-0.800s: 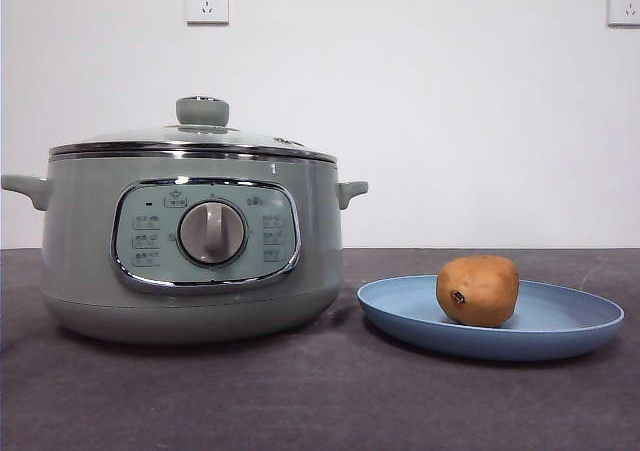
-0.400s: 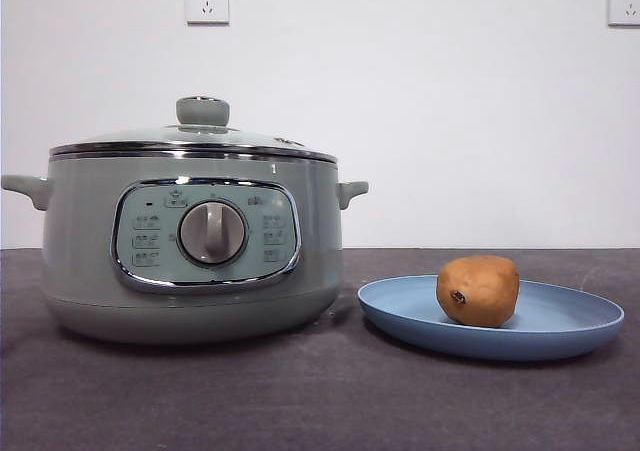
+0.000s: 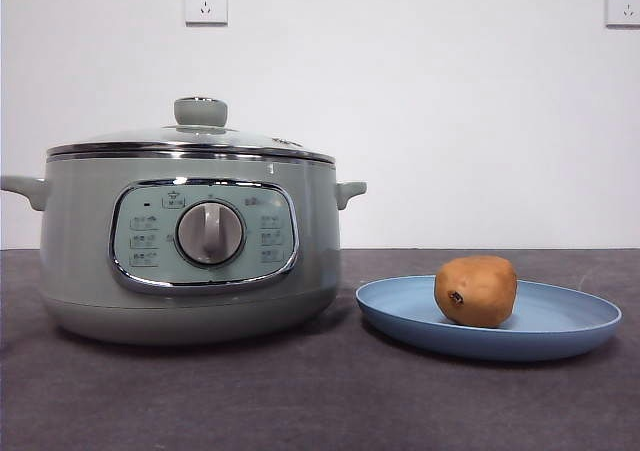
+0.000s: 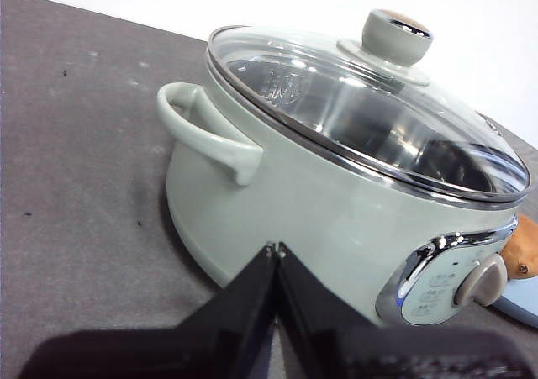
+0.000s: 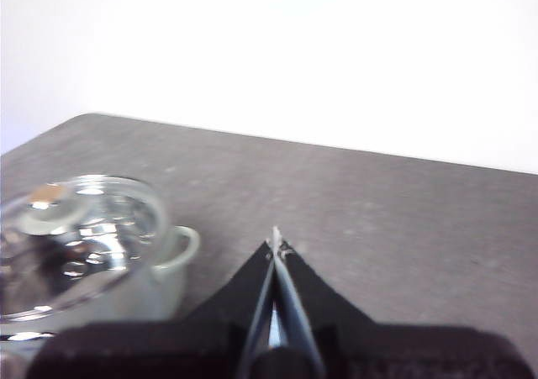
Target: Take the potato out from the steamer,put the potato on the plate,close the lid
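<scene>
The sage-green steamer (image 3: 190, 251) stands on the table at the left, with the glass lid (image 3: 190, 136) resting on it, knob up. The brown potato (image 3: 476, 291) lies on the light-blue plate (image 3: 560, 321) to the steamer's right. My left gripper (image 4: 275, 249) is shut and empty, held off the steamer's (image 4: 319, 211) handle side; the lid (image 4: 361, 102) and a bit of potato (image 4: 525, 249) show there. My right gripper (image 5: 276, 240) is shut and empty, high above the table beside the steamer (image 5: 84, 253). Neither gripper shows in the front view.
The dark grey table (image 3: 320, 401) runs in front of the steamer and plate. A white wall with two sockets (image 3: 206, 1) stands behind. The steamer's side handles (image 3: 352, 191) stick out at both sides.
</scene>
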